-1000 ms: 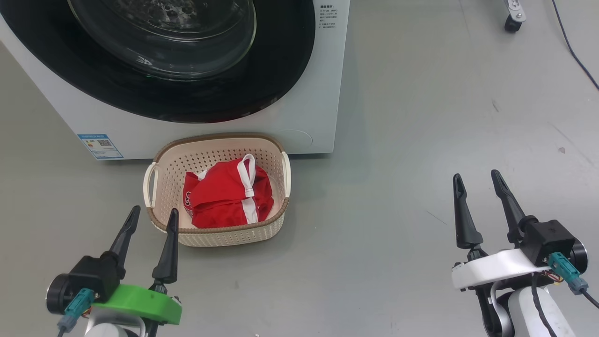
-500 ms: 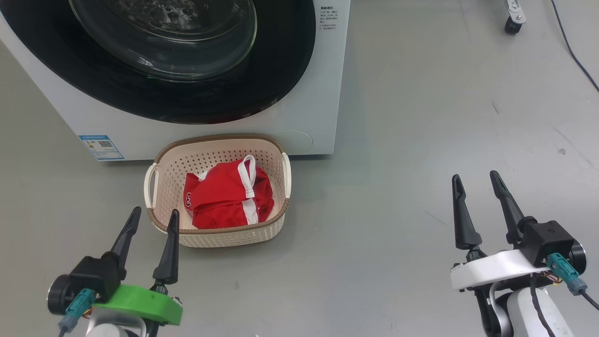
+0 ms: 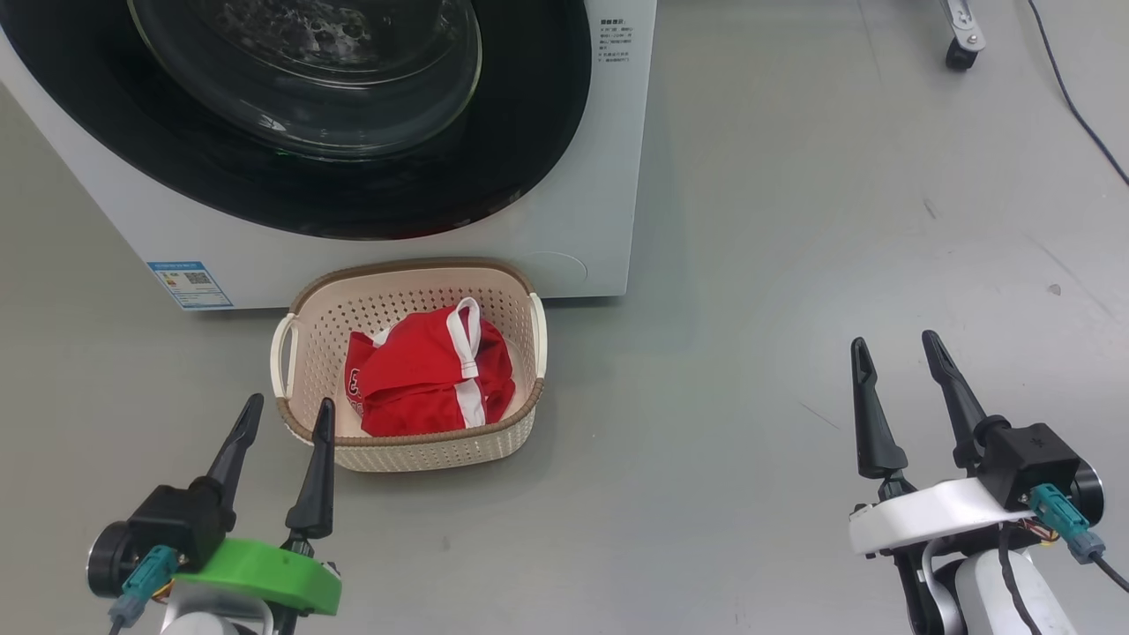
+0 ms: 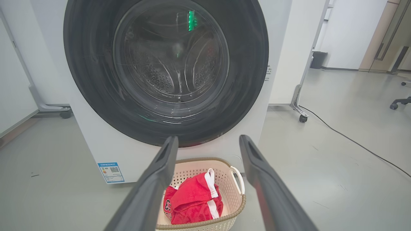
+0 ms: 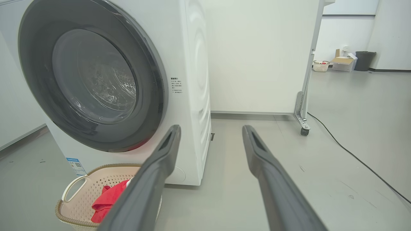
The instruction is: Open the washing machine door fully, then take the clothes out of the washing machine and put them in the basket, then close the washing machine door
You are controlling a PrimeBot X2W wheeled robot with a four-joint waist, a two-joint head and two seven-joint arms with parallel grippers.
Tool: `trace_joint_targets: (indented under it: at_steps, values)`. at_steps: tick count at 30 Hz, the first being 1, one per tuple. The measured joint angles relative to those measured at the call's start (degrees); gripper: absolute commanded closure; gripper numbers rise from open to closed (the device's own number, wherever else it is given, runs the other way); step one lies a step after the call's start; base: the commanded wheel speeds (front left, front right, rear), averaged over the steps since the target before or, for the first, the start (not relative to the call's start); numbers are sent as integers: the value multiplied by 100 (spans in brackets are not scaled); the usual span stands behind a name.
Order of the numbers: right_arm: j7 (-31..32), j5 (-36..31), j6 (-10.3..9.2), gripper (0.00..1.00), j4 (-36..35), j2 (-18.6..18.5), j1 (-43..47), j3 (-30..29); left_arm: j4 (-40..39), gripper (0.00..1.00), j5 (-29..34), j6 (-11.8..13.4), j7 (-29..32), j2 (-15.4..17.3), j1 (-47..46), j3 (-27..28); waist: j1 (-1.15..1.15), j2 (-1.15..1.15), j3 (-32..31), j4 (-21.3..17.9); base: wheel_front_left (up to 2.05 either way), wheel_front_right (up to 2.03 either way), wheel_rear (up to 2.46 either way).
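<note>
head view has only drifted slightly; nothing else moved. left end effector (image 3: pixel 291 401) and right end effector (image 3: pixel 892 339) stay spread, empty. the clothes (image 3: pixel 423 384) lie in the basket (image 3: pixel 406 266); the washing machine door (image 3: pixel 529 132) seems shut, so the task looks done.

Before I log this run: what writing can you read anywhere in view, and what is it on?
Blue label, low on the washing machine front: square code and fine print, too small to read.
Dark printed block right of the washing machine door: too small to read.
White-edged black characters on the clothes in the basket: folded, partly hidden, not readable.
No brand or number reads clearly.
</note>
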Motion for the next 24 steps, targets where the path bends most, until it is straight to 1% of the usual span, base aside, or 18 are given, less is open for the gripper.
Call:
trace_joint_targets:
  at_steps: [10, 11, 18, 24]
  values:
    - [0, 0, 1, 0, 1, 9, 12, 5, 23, 0, -1, 0, 0, 1, 2, -8, 0, 0, -20, -4, 0, 0, 0]
    - [0, 0, 1, 100, 1, 9, 14, 8, 23, 100, -9, 0, 0, 2, 3, -23, 0, 0, -20, -4, 0, 0, 0]
    - [7, 56, 1, 100, 244, 82, 193, 36, 238, 100, -41, 1, 1, -102, 140, -104, 0, 0, -24, -5, 0, 0, 0]
    - [7, 397, 7, 100, 215, 82, 238, 64, 201, 100, -411, 1, 20, -104, 171, -104, 0, 0, -64, -4, 0, 0, 0]
